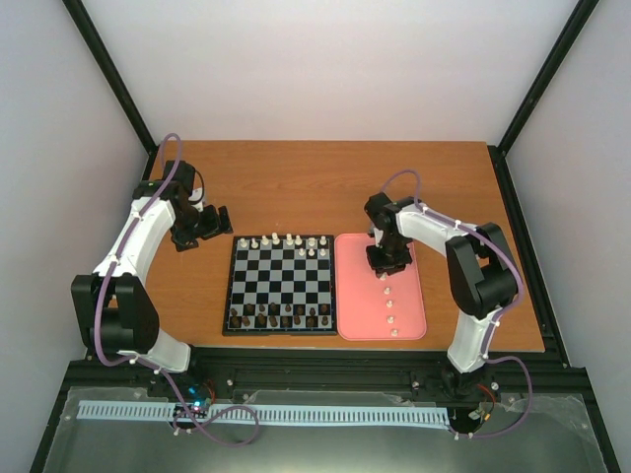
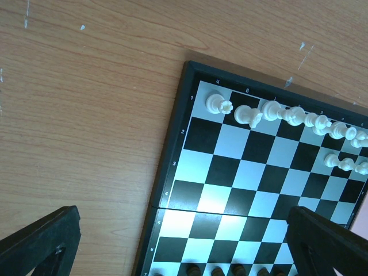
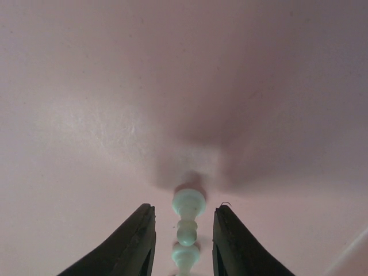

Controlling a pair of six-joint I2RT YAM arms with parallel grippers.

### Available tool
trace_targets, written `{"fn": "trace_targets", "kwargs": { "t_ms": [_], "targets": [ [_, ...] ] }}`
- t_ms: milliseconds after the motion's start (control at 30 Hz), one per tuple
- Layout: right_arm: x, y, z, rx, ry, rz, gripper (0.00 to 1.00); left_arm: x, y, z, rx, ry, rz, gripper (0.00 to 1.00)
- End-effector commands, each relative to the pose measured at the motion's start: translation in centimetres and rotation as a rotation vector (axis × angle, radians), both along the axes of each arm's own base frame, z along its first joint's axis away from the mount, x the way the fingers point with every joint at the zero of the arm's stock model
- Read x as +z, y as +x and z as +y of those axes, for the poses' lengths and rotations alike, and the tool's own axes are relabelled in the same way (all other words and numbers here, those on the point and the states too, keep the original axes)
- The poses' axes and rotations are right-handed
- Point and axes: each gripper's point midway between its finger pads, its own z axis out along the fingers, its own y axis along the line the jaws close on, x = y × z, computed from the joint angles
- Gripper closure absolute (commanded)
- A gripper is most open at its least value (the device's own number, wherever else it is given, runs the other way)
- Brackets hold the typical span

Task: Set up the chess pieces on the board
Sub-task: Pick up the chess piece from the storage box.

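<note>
Your right fingers stand spread around one of five white pawns on the pink tray; three more stand on the board. Left fingers gape over the tabletop.

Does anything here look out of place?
Yes: a line of white chess pieces sits on the pink tray beside the board, not on it, leaving white's setup unfinished.
</note>
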Motion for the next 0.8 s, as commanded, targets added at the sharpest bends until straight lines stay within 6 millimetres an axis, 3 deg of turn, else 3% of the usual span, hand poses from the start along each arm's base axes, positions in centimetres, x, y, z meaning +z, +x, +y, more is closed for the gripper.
{"fn": "trace_targets", "kwargs": {
  "t_ms": [0,167,600,767],
  "targets": [
    [-0.3,0.8,0.2,0.009,-0.004,-0.013,0.72,1.3,0.9,0.0,-0.010,0.007,-0.050,0.00],
    [-0.5,0.5,0.0,0.010,-0.013,0.001,0.75,1.1,0.8,0.1,-0.011,0.008,-0.047,0.00],
    [0.4,0.2,-0.1,-0.004,-0.006,-0.011,0.97,1.1,0.8,0.0,-0.009,0.001,-0.045,0.00],
    [2.6,1.3,0.8,-0.010,0.017,-0.059,0.97,1.2,0.6,0.0,-0.010,0.003,-0.047,0.00]
  ]
}}
